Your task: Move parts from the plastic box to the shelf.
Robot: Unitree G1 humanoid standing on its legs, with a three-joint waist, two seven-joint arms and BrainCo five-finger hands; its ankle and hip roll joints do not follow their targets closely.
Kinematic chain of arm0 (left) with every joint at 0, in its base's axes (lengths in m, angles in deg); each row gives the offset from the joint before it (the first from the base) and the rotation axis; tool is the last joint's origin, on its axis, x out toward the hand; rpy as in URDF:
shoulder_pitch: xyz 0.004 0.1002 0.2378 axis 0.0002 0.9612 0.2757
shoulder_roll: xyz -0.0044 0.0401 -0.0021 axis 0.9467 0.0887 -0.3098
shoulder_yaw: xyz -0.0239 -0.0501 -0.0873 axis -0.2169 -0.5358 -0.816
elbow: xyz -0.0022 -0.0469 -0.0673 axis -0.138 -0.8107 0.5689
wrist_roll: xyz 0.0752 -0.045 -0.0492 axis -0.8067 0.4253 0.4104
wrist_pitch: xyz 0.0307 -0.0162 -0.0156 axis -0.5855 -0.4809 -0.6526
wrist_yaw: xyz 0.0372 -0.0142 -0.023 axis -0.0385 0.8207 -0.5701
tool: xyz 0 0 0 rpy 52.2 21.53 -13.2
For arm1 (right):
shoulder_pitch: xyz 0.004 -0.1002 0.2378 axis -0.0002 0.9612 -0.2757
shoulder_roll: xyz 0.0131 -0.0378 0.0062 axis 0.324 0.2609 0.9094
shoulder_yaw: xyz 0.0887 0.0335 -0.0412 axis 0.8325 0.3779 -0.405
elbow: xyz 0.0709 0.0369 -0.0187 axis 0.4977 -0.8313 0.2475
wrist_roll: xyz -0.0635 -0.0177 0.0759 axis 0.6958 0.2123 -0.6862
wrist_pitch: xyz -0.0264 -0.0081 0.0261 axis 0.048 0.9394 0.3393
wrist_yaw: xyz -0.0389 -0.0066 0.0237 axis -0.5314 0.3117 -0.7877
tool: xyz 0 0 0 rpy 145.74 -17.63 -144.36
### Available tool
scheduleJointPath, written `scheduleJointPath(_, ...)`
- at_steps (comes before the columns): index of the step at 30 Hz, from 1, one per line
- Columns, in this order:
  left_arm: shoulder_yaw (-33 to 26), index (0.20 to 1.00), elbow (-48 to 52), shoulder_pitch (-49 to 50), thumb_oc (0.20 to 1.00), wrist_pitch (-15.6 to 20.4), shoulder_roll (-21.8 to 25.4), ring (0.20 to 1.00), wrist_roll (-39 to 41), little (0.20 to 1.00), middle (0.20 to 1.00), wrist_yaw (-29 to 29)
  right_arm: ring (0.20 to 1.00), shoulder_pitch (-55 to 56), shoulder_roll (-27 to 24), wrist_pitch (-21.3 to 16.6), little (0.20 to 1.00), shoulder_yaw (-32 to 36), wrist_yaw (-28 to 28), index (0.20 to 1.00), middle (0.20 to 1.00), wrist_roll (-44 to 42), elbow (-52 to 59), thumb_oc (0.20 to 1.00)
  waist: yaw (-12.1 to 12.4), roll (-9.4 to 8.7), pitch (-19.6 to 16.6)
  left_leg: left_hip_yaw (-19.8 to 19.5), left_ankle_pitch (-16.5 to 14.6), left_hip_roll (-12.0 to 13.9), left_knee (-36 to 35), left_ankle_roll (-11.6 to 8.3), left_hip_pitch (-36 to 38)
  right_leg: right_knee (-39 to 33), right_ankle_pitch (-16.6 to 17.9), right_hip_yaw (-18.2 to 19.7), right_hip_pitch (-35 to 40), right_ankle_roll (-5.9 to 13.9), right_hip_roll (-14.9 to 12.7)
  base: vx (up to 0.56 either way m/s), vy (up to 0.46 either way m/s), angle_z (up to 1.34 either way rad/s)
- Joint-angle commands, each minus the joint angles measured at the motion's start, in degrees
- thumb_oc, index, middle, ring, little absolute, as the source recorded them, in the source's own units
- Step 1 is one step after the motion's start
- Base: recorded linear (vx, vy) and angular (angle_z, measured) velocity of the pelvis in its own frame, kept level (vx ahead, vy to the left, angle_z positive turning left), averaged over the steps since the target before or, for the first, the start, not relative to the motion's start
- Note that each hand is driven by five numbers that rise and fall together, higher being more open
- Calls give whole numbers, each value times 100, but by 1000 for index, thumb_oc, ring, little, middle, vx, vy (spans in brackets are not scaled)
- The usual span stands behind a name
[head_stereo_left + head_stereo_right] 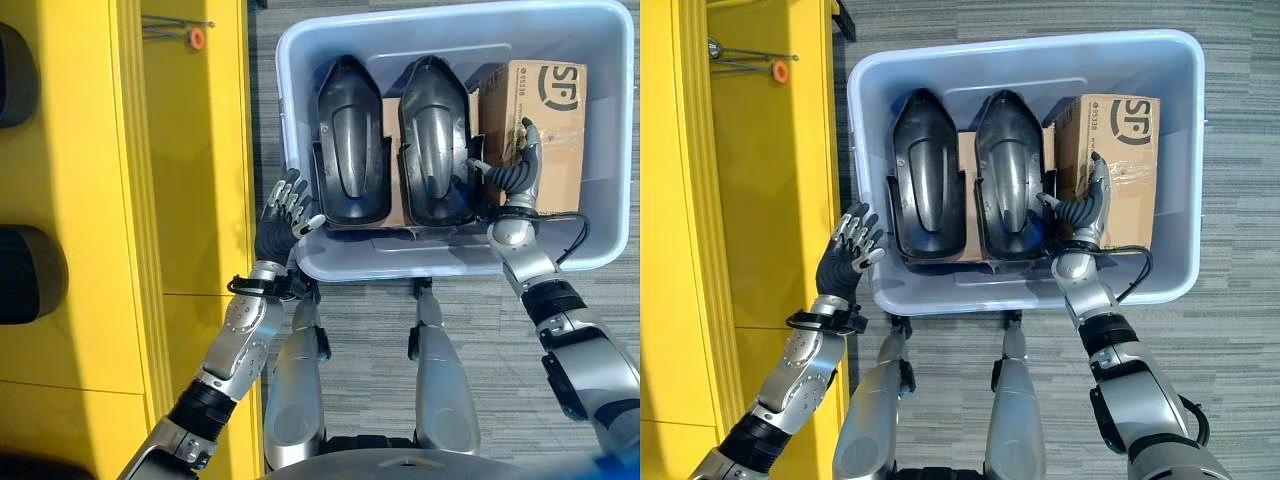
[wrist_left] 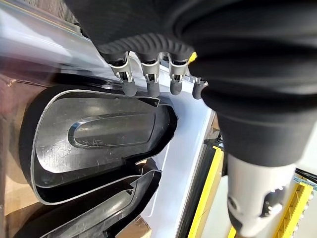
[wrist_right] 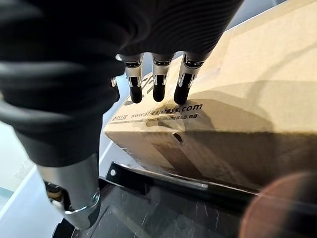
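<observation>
Left eye view: two black parts [image 1: 352, 150] lie side by side in the plastic box [image 1: 300, 60], beside a cardboard carton [image 1: 545, 130]. Right hand [image 1: 520, 165] hovers with spread fingers [image 3: 158, 89] over the carton, apparently to reach the nearer part. Left hand [image 1: 285, 212] hovers unclenched at the box's near corner by the yellow shelf [image 1: 190, 150], holding nothing.

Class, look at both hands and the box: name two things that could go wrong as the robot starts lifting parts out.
1. The two black parts lie tight side by side; lifting one may drag the other.
2. The right hand is above the right part and the cardboard box; it may catch the carton.
3. The left hand, open, sits at the plastic box wall and may nudge it.
</observation>
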Motion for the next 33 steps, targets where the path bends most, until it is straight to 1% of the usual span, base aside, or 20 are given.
scheduleJointPath(1,-92,1000,455,-178,1000,308,130,1000,-62,1000,1000,135,1000,-325,-373,-37,1000,163,-79,1000,1000,-54,-237,1000,53,-10,64,-196,-183,195,37,-161,362,195,249,245,-8,191,93,0,0,0)
scheduleJointPath(5,-90,1000,450,-214,1000,317,125,1000,-44,1000,1000,139,1000,-374,-360,-40,1000,125,-57,1000,1000,-84,-361,1000,46,-13,76,-187,-152,198,37,-166,332,201,280,260,-54,187,95,-10,-8,-4)
scheduleJointPath(6,-79,1000,447,-214,1000,325,123,1000,-41,1000,1000,139,1000,-378,-342,-46,1000,104,-45,1000,1000,-100,-412,1000,46,-2,83,-193,-186,201,37,-164,350,204,259,260,-43,191,100,-19,-9,-4)
scheduleJointPath(12,-109,1000,426,-212,1000,291,107,1000,-54,1000,1000,135,1000,-348,-259,-63,1000,48,-23,1000,1000,-62,-359,1000,28,-8,80,-196,-179,193,37,-163,314,211,271,268,-90,183,116,0,0,0)
scheduleJointPath(13,-118,1000,434,-197,1000,300,103,1000,-60,1000,1000,130,1000,-312,-237,-78,1000,61,-30,1000,1000,-53,-257,1000,20,-6,76,-200,-209,196,37,-161,334,208,247,259,-65,188,118,0,0,0)
scheduleJointPath(15,-202,1000,443,-201,1000,288,91,1000,-136,1000,1000,82,1000,-96,-203,-100,1000,100,-62,1000,1000,137,394,1000,-24,-44,74,-188,-188,205,37,-161,323,211,275,256,-90,185,120,0,0,0)
scheduleJointPath(19,-270,1000,428,-249,1000,286,65,1000,-229,1000,1000,53,1000,159,-181,-138,1000,194,-112,1000,1000,449,1197,1000,-75,-82,49,-195,-237,212,37,-156,351,206,235,249,-56,191,128,0,0,0)
scheduleJointPath(22,-340,1000,487,-237,1000,256,72,1000,-330,1000,1000,32,1000,422,-149,-200,1000,329,-164,1000,1000,759,2065,1000,-114,-138,21,-196,-216,215,37,-159,348,207,258,248,-68,192,125,0,0,0)
scheduleJointPath(27,-345,1000,595,-184,1000,224,133,1000,-378,1000,1000,50,1000,604,-41,-272,1000,376,-119,1000,1000,929,2767,1000,-125,-168,-5,-213,-255,216,37,-163,375,206,227,229,-20,203,115,0,0,0)
scheduleJointPath(28,-342,1000,603,-176,1000,219,150,1000,-381,1000,1000,58,1000,616,-11,-297,1000,363,-109,1000,1000,924,2854,1000,-126,-184,-8,-210,-217,212,37,-164,346,210,258,235,-50,197,113,0,0,0)
scheduleJointPath(33,-319,1000,555,-161,1000,195,174,1000,-391,1000,1000,45,1000,620,191,-307,1000,120,70,1000,1000,858,2978,1000,-108,-212,-16,-209,-206,199,37,-158,339,211,264,231,-58,201,110,0,0,0)
